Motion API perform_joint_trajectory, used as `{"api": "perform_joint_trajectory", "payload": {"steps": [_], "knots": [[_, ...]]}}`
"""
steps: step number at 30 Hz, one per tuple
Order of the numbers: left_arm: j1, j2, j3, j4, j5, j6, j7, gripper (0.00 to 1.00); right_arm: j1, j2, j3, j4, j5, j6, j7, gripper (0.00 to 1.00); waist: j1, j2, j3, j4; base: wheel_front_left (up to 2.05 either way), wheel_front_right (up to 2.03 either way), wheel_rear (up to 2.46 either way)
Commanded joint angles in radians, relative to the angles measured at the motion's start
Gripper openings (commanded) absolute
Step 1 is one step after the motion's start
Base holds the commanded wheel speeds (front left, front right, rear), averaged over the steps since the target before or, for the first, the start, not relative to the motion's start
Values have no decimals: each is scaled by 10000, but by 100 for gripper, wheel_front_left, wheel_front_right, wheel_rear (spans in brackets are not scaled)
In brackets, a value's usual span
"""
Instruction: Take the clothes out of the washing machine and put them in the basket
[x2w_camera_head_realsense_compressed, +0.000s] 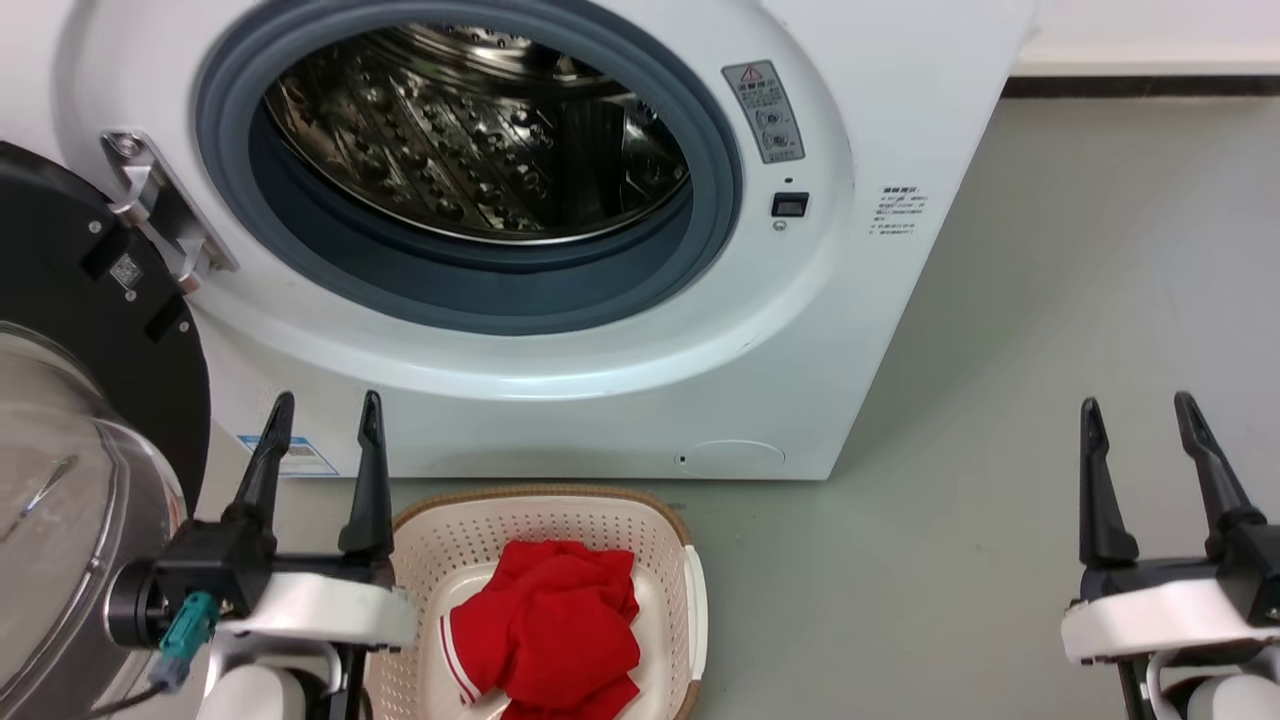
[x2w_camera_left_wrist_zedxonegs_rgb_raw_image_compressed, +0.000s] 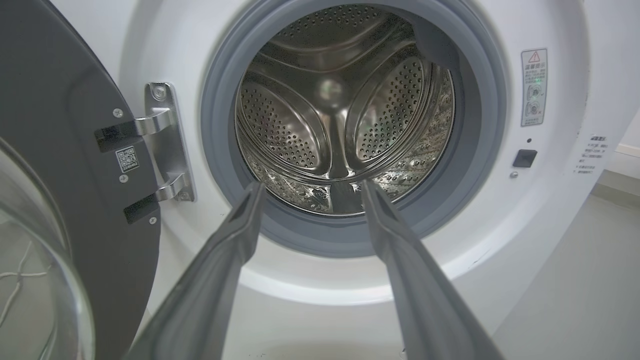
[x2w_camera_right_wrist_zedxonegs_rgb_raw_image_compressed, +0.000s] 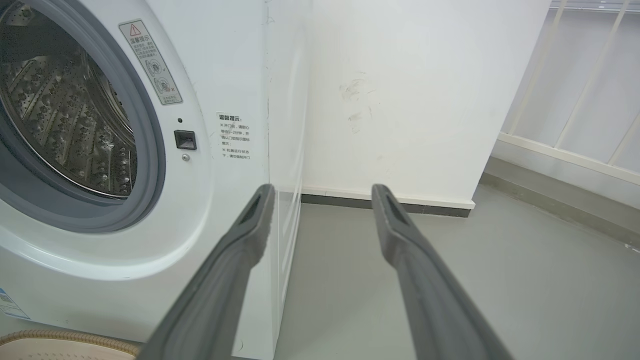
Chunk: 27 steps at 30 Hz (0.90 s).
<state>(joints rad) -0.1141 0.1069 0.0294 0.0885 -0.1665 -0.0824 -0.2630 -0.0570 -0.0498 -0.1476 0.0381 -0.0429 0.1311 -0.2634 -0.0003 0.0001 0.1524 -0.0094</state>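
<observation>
The white washing machine (x2w_camera_head_realsense_compressed: 800, 330) stands with its door (x2w_camera_head_realsense_compressed: 90, 400) swung open to the left; its steel drum (x2w_camera_head_realsense_compressed: 470, 130) shows bare metal. Red clothes (x2w_camera_head_realsense_compressed: 550, 630), one with a white-striped band, lie heaped in the cream basket (x2w_camera_head_realsense_compressed: 560, 515) on the floor before the machine. My left gripper (x2w_camera_head_realsense_compressed: 325, 415) is open beside the basket's left rim, fingers pointing up toward the machine. In the left wrist view the left gripper (x2w_camera_left_wrist_zedxonegs_rgb_raw_image_compressed: 310, 187) frames the drum (x2w_camera_left_wrist_zedxonegs_rgb_raw_image_compressed: 340, 110). My right gripper (x2w_camera_head_realsense_compressed: 1135, 415) is open over the floor at the right, holding nothing; the right gripper (x2w_camera_right_wrist_zedxonegs_rgb_raw_image_compressed: 322, 192) points past the washing machine (x2w_camera_right_wrist_zedxonegs_rgb_raw_image_compressed: 210, 100).
The domed glass door (x2w_camera_left_wrist_zedxonegs_rgb_raw_image_compressed: 45, 225) hangs close to my left arm. Grey floor (x2w_camera_head_realsense_compressed: 1050, 300) stretches to the right of the machine. A white wall (x2w_camera_right_wrist_zedxonegs_rgb_raw_image_compressed: 410, 90) and a railing (x2w_camera_right_wrist_zedxonegs_rgb_raw_image_compressed: 575, 100) stand behind. The basket rim (x2w_camera_right_wrist_zedxonegs_rgb_raw_image_compressed: 60, 340) peeks in at the lower left of the right wrist view.
</observation>
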Motion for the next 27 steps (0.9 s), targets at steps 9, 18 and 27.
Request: {"api": "perform_joint_trajectory", "payload": {"steps": [9,18,27], "knots": [[1109,-202,216,-288,867,126,-26,100,772,-12,253,-50,299,-9,-19,100,3,-1,-626,-113,0,0,0],[1410,-331,197,-95,1064,39,-26,100,860,-10,351,-8,504,-7,-19,100,3,-1,-743,-291,0,0,0],[1325,-406,274,-22,1086,-7,-26,100,731,-10,298,-52,429,-7,-19,100,3,-1,-673,-245,0,0,0]]}}
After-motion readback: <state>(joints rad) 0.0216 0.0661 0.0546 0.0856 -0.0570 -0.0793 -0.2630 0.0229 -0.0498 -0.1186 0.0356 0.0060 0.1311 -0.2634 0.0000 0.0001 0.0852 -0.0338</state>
